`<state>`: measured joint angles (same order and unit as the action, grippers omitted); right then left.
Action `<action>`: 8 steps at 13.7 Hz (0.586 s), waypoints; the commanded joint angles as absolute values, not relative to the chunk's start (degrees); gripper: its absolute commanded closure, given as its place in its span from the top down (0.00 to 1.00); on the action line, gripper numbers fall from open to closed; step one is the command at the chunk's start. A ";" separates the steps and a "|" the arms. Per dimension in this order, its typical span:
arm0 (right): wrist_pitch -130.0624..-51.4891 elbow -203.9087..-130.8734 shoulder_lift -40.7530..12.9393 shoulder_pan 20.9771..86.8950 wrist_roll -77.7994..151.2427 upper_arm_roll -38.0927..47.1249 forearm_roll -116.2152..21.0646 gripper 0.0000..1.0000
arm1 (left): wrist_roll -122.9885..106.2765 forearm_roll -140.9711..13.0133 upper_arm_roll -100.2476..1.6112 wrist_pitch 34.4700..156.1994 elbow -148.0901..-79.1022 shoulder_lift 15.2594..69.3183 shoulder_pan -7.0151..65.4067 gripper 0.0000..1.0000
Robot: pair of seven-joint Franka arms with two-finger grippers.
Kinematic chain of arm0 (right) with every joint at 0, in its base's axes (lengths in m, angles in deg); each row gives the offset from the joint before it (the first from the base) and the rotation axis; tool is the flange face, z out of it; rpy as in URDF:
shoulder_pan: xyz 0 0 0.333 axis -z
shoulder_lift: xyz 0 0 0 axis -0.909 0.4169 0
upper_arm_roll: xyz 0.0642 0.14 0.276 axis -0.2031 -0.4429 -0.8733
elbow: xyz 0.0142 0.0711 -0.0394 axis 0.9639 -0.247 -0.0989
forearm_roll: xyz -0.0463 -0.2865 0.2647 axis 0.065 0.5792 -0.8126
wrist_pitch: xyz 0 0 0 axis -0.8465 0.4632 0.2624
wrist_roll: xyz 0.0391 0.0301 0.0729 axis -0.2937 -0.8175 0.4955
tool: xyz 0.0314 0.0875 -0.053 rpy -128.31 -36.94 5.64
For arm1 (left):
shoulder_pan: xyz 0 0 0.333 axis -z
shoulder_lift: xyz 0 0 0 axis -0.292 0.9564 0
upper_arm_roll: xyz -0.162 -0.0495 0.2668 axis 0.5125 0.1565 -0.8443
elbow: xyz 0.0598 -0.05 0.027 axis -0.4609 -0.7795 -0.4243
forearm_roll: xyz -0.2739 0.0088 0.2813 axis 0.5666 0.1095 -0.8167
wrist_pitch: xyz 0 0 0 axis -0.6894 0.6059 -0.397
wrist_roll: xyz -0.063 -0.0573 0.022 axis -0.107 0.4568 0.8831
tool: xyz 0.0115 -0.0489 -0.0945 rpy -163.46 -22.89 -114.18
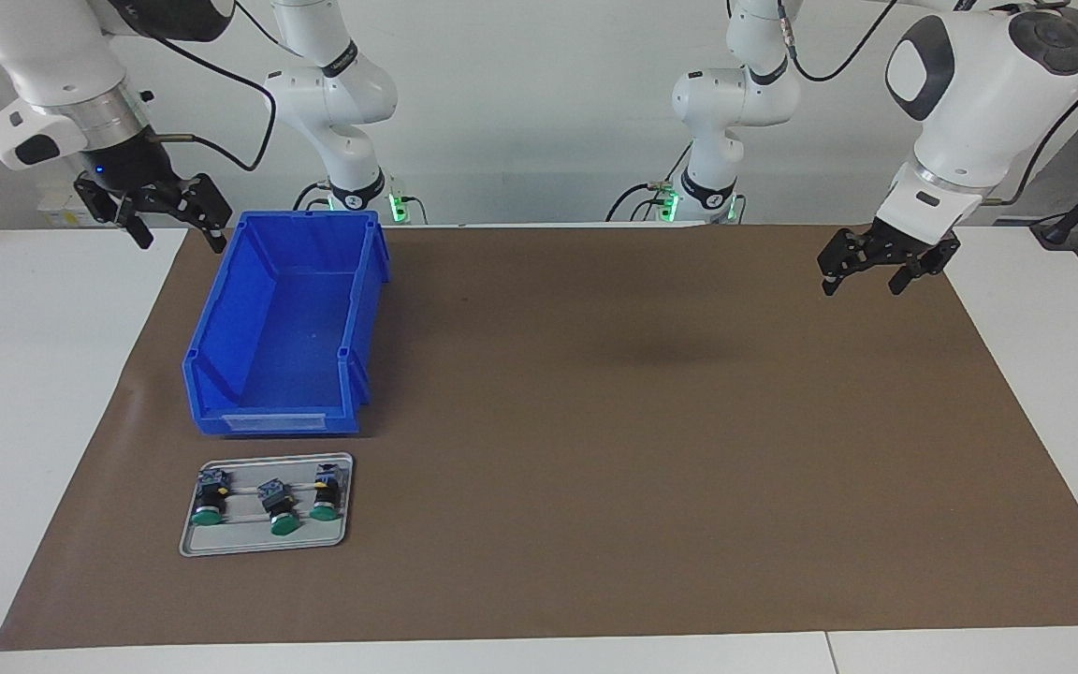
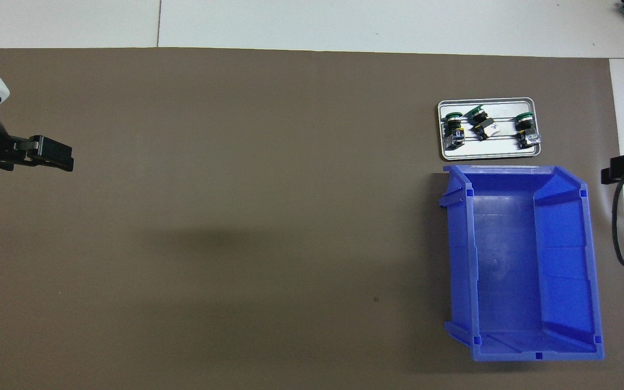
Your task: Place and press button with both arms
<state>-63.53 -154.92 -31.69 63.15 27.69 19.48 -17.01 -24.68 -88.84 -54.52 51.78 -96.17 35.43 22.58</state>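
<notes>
Two claws hang in the air at the robots' end of the counter (image 1: 539, 655), one at each side, and both arms wait. The left claw (image 1: 885, 267) is over the brown mat (image 1: 642, 421) near its edge at the left arm's end, fingers apart with nothing between them. The right claw (image 1: 169, 215) is over the mat's edge at the right arm's end, just beside the near corner of the blue bin (image 1: 286, 337), its fingers also spread and empty.

The blue bin sits on the mat toward the right arm's end, open at the top, with bare floor showing inside. Farther from the robots, just beside the bin's low front wall, lies a small grey tray (image 1: 263, 543). Three push-buttons lie in it on their sides in a row, green caps pointing away from the robots: the button (image 1: 209, 501) at the outer end, a middle one (image 1: 279, 510), and a third (image 1: 326, 493) toward the counter's centre. None touches a claw.
</notes>
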 commanded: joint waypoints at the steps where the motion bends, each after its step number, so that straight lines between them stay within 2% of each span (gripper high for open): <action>1: -63.88 -156.18 -32.85 63.08 27.23 19.10 -15.84 1.00 | -24.33 -89.82 -54.63 51.52 -97.65 33.90 22.69 0.99; 8: -63.53 -156.01 -33.38 63.08 27.84 18.75 -16.90 1.00 | -24.33 -89.82 -54.63 51.52 -97.65 33.90 22.69 0.99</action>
